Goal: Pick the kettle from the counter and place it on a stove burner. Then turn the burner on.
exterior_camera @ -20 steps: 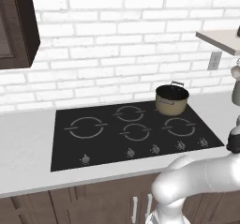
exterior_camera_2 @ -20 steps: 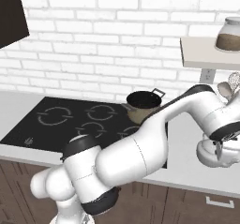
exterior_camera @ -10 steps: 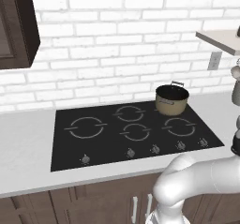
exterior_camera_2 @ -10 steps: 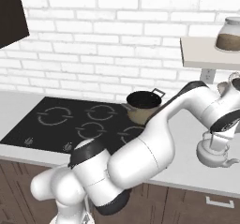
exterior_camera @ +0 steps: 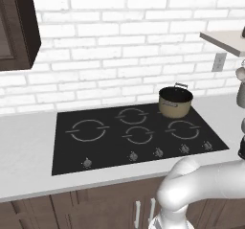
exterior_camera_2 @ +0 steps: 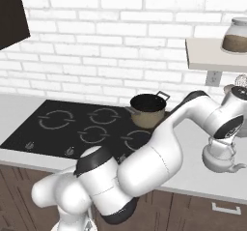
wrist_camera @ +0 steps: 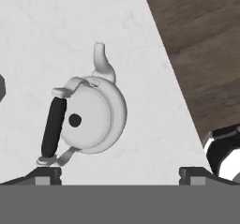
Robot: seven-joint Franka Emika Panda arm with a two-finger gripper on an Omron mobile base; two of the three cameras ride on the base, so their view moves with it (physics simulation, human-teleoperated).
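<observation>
Near the counter's (wrist_camera: 56,26) front edge sits the kettle (wrist_camera: 89,117), bare worktop around it, jaws spread wide above.

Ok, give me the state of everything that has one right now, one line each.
kettle: upright on the counter, lid on, not gripped.
gripper: above the kettle, open.
pot: upright, uncovered, on the back right of the stove.
other stove burners: bare, nothing on them.
jar: on the shelf, lid on.
</observation>
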